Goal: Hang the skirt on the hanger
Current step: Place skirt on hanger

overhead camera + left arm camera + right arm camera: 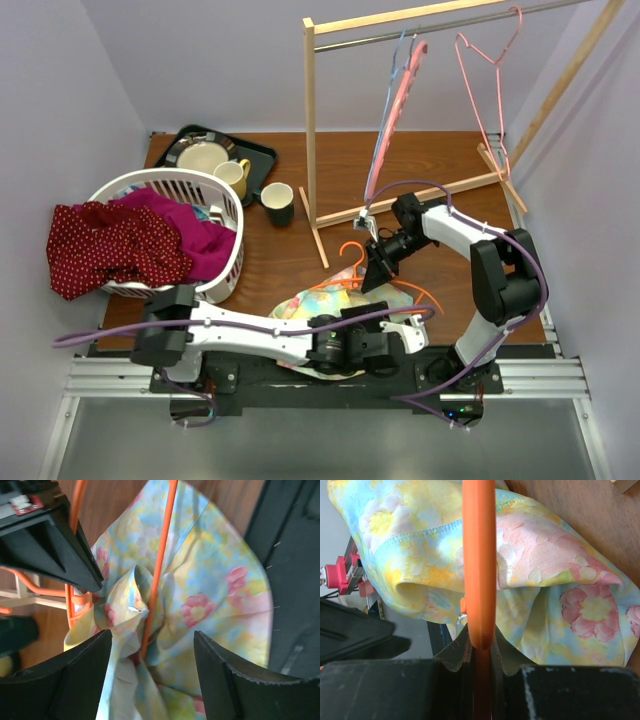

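A pastel floral skirt (330, 302) lies bunched on the table's near edge, with an orange hanger (352, 252) on top of it. My right gripper (378, 272) is shut on the orange hanger (479, 570), whose bar runs across the skirt (560, 580). My left gripper (392, 345) is open, its fingers (225, 675) on either side of a bunched fold of the skirt (200, 600) and the hanger bar (160, 555), without closing on them.
A white laundry basket (228, 205) with red and magenta clothes stands at the left. A black tray (258, 158) with a plate and mug, and a dark cup (277, 203), sit behind. A wooden rack (310, 130) holds pink hangers (480, 70).
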Available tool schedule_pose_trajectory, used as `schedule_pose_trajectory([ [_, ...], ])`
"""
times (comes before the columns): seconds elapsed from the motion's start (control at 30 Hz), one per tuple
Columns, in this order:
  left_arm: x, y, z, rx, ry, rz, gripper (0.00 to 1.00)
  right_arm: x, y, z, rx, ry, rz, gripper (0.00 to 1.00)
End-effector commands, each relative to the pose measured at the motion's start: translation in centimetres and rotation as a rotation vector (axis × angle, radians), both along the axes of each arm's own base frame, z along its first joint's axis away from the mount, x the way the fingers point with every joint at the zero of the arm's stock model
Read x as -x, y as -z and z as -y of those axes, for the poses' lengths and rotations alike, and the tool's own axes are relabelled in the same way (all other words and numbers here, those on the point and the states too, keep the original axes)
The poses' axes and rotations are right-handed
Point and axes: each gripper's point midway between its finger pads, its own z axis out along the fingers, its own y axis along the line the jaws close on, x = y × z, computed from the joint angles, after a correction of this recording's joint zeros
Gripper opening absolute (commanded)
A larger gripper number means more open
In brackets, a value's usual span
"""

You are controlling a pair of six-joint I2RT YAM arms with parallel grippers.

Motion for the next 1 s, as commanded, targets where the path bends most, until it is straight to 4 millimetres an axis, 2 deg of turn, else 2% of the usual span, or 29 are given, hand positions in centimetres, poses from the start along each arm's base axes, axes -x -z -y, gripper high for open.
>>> schedule_pose_trajectory([
  [0.0,-3.2,-0.4,0.1,-0.123,0.06,0.13,0.7,-0.2,-0.3,0.0,0.004,-0.006,0.04,0.0],
  [0.13,-4.7,1.3,-0.7,-0.188,0.049,0.135,0.61,-0.2,-0.3,0.0,0.005,-0.006,0.037,0.0],
  [0.17,-4.9,1.7,-1.0,-0.203,0.047,0.135,0.53,-0.2,-0.3,0.0,0.002,-0.006,0.035,0.0],
  [0.23,-5.3,2.4,-1.3,-0.226,0.044,0.136,0.43,-0.2,-0.3,0.0,0.003,-0.006,0.032,0.0],
  [0.27,-5.3,2.7,-1.4,-0.233,0.047,0.132,0.33,-0.2,-0.3,0.0,0.002,-0.007,0.035,0.0],
  [0.33,-5.2,2.9,-1.1,-0.22,0.057,0.113,0.25,-0.2,-0.3,0.0,0.003,-0.008,0.033,0.0],
  [0.47,-4.8,2.8,-0.3,-0.174,0.084,0.077,0.0,-0.2,-0.4,0.0,-0.001,-0.007,0.033,0.0],
  [0.57,-4.9,1.7,0.3,-0.101,0.078,0.057,0.0,-0.1,-0.5,0.0,-0.007,-0.012,0.033,0.0],
  [0.67,-4.5,-1.2,1.8,0.04,0.088,0.028,0.0,0.2,-0.9,-0.1,-0.02,-0.023,0.037,0.0],
  [0.7,-4.4,-2.8,2.3,0.108,0.094,0.023,0.0,0.2,-1.0,-0.1,-0.027,-0.028,0.043,0.0],
  [0.77,-3.9,-4.4,3.0,0.172,0.117,0.003,0.0,0.4,-1.5,-0.2,-0.044,-0.037,0.04,0.0],
  [0.9,-3.9,-8.3,3.3,0.294,0.109,0.007,0.0,1.0,-2.3,-0.3,-0.081,-0.069,0.046,0.0],
  [0.97,-3.8,-9.4,3.3,0.334,0.117,-0.001,0.0,1.2,-2.7,-0.3,-0.09,-0.073,0.053,0.0],
])
